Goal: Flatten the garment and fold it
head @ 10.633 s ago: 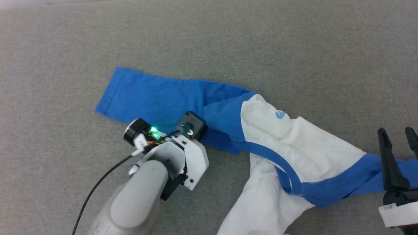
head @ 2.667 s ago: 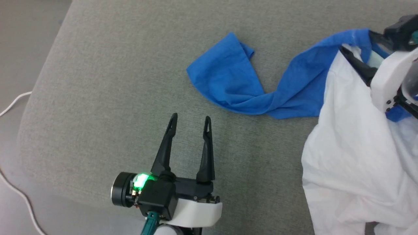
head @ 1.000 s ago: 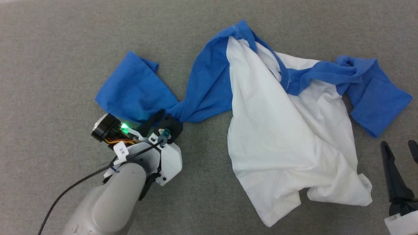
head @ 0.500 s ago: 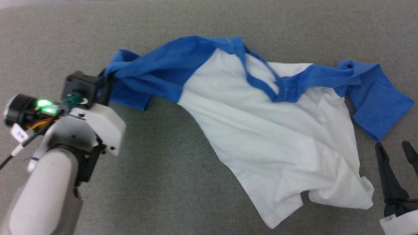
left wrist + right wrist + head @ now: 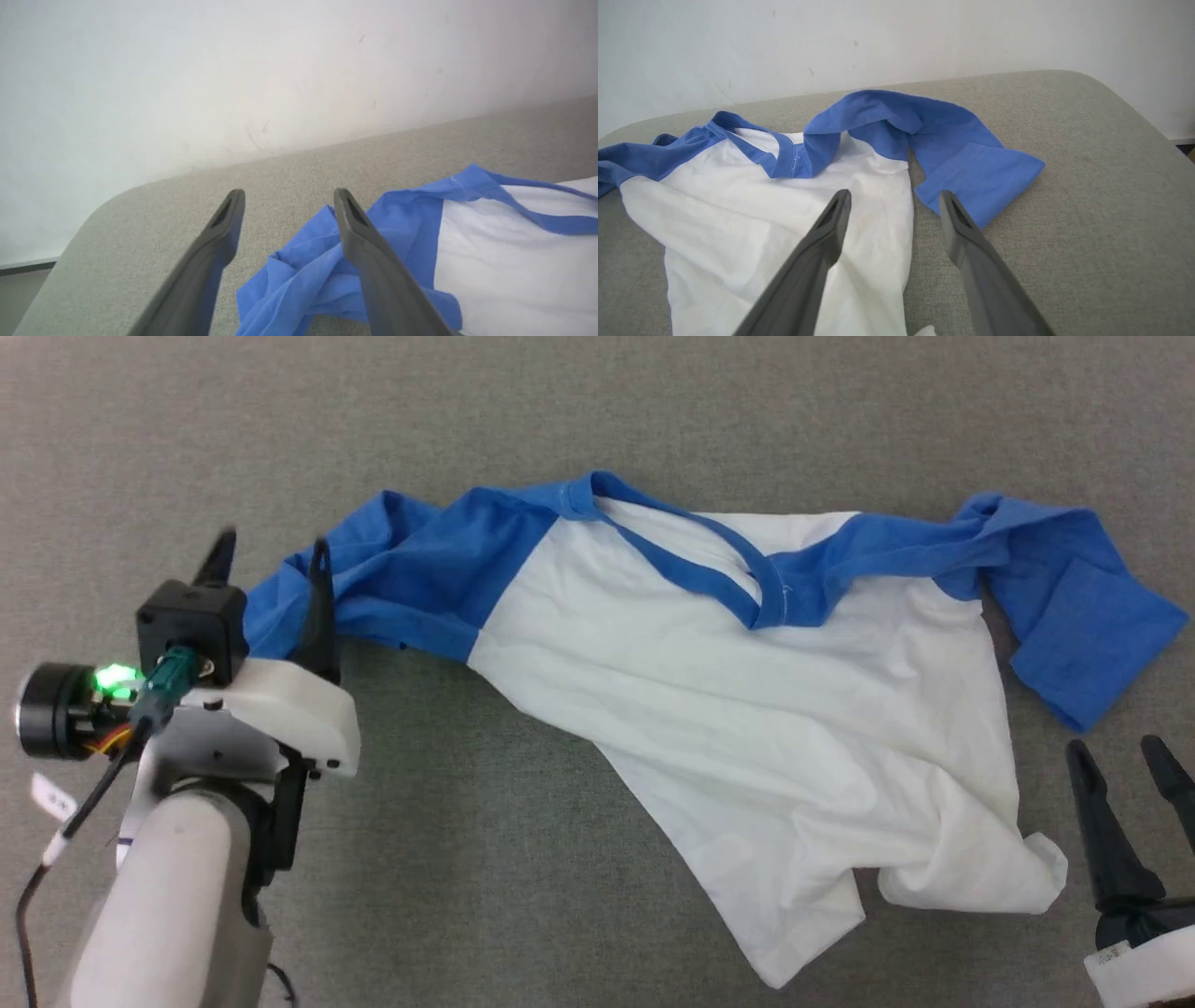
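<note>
The garment (image 5: 747, 709) lies across the middle of the grey tabletop (image 5: 560, 411), its blue collar band (image 5: 691, 569) toward the far edge and its white hem toward the near edge. The body is mostly spread out but creased, and the hem is rumpled and curled over near the right side. The left sleeve (image 5: 401, 569) runs in bunched folds toward the left edge, and its end sits between the fingers of your left claw (image 5: 271, 543). That claw stands wide, fingers pointing at the far edge. In the left wrist view the crumpled blue cloth lies under and between the two fingers of the left claw (image 5: 288, 193), not pinched; you cannot tell whether they touch it. The right sleeve (image 5: 1074, 607) reaches toward the right edge and folds back on itself, cuff lying flat. Your right claw (image 5: 1113, 747) is near the near right corner, also wide and holding nothing, just beside the curled hem and apart from the cuff. In the right wrist view its fingers frame the gap between white body and cuff, with the white wall (image 5: 896, 37) behind the far edge.
</note>
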Controlling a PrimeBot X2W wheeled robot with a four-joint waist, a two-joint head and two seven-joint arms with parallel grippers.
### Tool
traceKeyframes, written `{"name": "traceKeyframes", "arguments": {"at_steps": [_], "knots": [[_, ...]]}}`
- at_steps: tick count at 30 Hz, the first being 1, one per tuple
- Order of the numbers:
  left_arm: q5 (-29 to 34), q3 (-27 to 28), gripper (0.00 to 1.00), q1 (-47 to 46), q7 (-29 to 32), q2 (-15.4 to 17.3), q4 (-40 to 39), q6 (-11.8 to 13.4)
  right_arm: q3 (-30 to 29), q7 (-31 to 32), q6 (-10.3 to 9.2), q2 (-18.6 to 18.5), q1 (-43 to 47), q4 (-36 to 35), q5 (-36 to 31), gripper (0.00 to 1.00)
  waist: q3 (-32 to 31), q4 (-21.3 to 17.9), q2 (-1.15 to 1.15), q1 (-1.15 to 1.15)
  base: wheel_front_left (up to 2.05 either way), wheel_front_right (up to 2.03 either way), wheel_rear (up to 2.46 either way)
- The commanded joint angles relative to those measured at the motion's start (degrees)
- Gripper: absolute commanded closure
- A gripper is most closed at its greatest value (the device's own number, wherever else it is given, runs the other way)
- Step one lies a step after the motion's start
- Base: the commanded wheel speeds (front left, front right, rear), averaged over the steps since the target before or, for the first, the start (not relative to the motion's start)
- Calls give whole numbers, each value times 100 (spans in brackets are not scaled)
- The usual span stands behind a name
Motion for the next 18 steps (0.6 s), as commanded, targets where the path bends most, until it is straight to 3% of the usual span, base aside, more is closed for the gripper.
{"name": "traceKeyframes", "arguments": {"at_steps": [1, 4, 8, 15, 18], "knots": [[194, -49, 0, -23, -335, -88, -439, 156, 8, -1, -5, 5, -62, -2, 5, 0, -141, 86, -1, -1, 0, 0, 0], [396, -485, 0, 104, -482, -356, -1244, 223, 21, 37, -5, 77, -21, -19, -32, 0, -274, 142, -1, -1, 0, 0, 0], [671, -1392, 0, 436, -72, -527, -1700, -4, 31, 106, -5, 155, 36, -58, -80, 0, -390, 179, -1, -1, 0, 0, 0], [1001, -2532, 0, 600, 226, -792, -1135, -363, 1, 182, -5, 196, 76, -159, -114, 0, -413, 167, -1, -1, 0, 0, 0], [960, -3007, 0, 703, 536, -874, -469, -670, -14, 207, -5, 194, 100, -171, -112, 0, -407, 156, -1, -1, 0, 0, 0]]}}
